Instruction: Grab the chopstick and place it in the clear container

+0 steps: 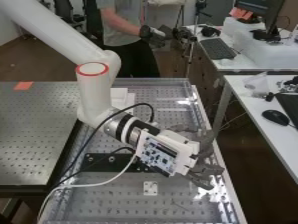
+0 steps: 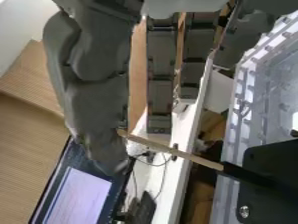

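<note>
Chopstick (image 2: 169,149): one, slender, wooden with a dark end; it was pinched near its pale end between the thumb and fingers of the hand (image 1: 207,171), and slanted across the wrist view, its dark end overlapping a black plate (image 1: 106,161) there; contact between the two could not be told. Hand: one, dark grey, poised over the long edge of the perforated counter (image 1: 120,202). Also present: one circuit board (image 1: 159,155), mounted beside the wrist; one white cable (image 1: 86,185), looped near the black plate
</note>
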{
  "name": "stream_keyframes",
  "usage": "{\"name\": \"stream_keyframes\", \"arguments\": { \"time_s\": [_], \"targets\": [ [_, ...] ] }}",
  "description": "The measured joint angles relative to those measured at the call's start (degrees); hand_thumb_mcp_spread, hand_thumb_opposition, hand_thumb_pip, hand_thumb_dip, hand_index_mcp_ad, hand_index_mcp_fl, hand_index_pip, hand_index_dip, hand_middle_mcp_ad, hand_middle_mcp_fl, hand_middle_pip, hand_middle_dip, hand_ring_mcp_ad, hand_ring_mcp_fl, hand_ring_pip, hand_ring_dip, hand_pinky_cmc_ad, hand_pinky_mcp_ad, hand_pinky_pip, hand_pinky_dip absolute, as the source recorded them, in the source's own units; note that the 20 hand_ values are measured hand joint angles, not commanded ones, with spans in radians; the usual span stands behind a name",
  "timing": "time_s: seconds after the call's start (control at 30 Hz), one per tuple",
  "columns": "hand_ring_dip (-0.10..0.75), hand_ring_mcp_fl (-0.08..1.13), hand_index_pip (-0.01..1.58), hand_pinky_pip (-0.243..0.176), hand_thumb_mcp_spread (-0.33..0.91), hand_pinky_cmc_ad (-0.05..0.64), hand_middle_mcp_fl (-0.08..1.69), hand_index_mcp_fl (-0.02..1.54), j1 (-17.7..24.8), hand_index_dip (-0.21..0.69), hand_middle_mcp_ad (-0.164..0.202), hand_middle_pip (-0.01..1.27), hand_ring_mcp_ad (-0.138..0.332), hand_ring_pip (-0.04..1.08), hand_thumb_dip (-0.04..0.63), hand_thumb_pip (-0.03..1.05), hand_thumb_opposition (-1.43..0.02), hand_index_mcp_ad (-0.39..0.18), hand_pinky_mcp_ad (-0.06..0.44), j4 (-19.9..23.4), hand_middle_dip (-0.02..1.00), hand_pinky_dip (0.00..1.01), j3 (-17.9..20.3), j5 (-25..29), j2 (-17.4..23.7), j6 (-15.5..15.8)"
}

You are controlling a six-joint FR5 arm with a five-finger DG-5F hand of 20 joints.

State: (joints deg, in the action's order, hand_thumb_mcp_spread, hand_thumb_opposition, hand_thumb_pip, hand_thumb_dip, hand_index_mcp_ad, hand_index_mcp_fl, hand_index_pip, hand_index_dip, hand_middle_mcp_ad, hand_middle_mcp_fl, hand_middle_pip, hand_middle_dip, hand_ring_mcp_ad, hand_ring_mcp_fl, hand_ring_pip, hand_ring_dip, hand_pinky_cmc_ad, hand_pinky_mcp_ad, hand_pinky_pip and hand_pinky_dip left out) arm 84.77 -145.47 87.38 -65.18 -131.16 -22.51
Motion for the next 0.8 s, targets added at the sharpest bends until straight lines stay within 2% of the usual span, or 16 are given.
{"name": "stream_keyframes", "arguments": {
  "time_s": [0.23, 0.5, 0.8],
  "targets": [
    [0.379, 0.37, 0.2, -0.014, 0.62, 0.298, 0.94, 0.91, -0.2, 0.426, 0.061, 0.14, 0.087, 0.11, 0.29, 0.4, -0.87, -0.239, 0.202, 0.1, 0.72, 0.15, -0.1, 0.3, -0.1, -0.4],
    [0.379, 0.37, 0.19, -0.014, 0.62, 0.298, 0.94, 0.94, -0.3, 0.424, 0.061, 0.14, 0.087, 0.11, 0.29, 0.4, -0.86, -0.234, 0.199, 0.2, 0.72, 0.15, -0.1, -0.1, -0.4, -0.9],
    [0.379, 0.39, 0.19, -0.017, 0.62, 0.297, 0.99, 0.99, -0.6, 0.424, 0.058, 0.14, 0.087, 0.11, 0.29, 0.4, -0.85, -0.236, 0.202, -0.3, 0.72, 0.15, -0.2, -1.6, -0.9, -3.7]
  ]
}}
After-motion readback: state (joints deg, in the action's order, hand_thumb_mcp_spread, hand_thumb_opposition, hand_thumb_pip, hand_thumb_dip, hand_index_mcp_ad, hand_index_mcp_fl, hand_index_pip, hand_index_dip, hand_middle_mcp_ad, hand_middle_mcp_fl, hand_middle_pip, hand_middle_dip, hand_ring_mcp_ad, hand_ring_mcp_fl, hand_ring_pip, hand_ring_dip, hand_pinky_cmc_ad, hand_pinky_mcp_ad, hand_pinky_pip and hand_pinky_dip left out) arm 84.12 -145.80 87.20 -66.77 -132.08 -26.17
